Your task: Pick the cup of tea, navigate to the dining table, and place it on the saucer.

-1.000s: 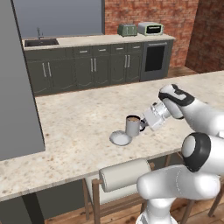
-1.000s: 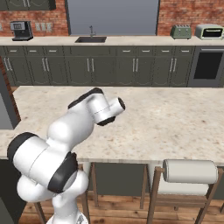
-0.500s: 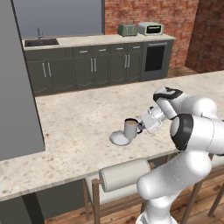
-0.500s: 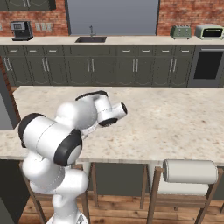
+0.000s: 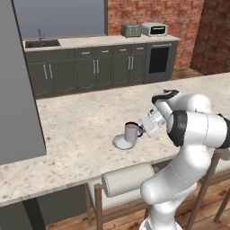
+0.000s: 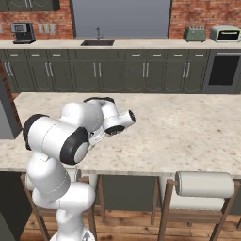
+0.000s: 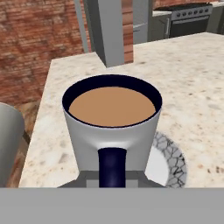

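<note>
The cup of tea [image 5: 131, 132] is a small grey mug with a dark rim and brown liquid. It is upright over the right part of the saucer [image 5: 122, 142], on the dining table [image 5: 81, 130]. My gripper [image 5: 143, 129] is shut on the mug's dark handle from the right. In the hand view the cup of tea [image 7: 111, 118] is close in front, with my gripper [image 7: 112, 180] clamped on its handle. The saucer [image 7: 170, 159] pokes out at the cup's lower right. I cannot tell whether cup and saucer touch. In the right base view my arm hides both on the dining table [image 6: 188, 127].
Cushioned stools [image 5: 128, 179] [image 6: 204, 184] stand along the table's near edge. A grey wall panel [image 5: 18, 90] rises at the left. Behind the table runs a dark-cabinet counter [image 5: 103, 67] with a sink, a toaster and an oven. Bare stone stretches left of the saucer.
My arm has swung its elbow over and carried the cup a little left and down towards the saucer. The grip on the handle has stayed shut.
</note>
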You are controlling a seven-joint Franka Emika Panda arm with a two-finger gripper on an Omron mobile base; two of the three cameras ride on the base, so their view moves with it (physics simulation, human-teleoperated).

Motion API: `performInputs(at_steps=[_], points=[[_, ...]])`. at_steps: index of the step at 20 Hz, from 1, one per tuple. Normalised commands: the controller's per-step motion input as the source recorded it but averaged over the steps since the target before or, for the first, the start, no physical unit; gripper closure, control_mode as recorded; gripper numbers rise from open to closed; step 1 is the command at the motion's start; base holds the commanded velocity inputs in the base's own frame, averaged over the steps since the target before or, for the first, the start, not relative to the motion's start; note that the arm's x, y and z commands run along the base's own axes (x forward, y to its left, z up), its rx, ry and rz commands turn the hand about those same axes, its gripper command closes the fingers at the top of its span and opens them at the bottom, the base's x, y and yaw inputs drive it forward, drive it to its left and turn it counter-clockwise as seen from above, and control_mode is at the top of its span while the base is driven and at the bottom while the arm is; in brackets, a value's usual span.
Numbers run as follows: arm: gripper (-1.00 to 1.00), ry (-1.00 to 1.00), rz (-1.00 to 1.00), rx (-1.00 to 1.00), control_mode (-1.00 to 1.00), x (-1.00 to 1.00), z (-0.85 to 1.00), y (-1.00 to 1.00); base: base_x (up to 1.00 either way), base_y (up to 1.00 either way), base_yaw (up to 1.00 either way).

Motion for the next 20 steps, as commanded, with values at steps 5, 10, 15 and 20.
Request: performInputs(at_steps=[5, 10, 15, 20], points=[[1.00, 0.00, 0.00, -0.04, -1.00, 0.08, -0.18, 0.19, 0.00, 0.00, 0.00], [1.00, -0.01, 0.00, -0.02, -1.00, 0.00, -0.13, 0.10, 0.00, 0.00, 0.00], [1.00, -0.05, 0.00, -0.05, -1.00, 0.00, -0.23, 0.06, 0.00, 0.00, 0.00], [1.00, -0.06, 0.00, -0.04, -1.00, 0.04, -0.13, 0.12, 0.00, 0.00, 0.00]])
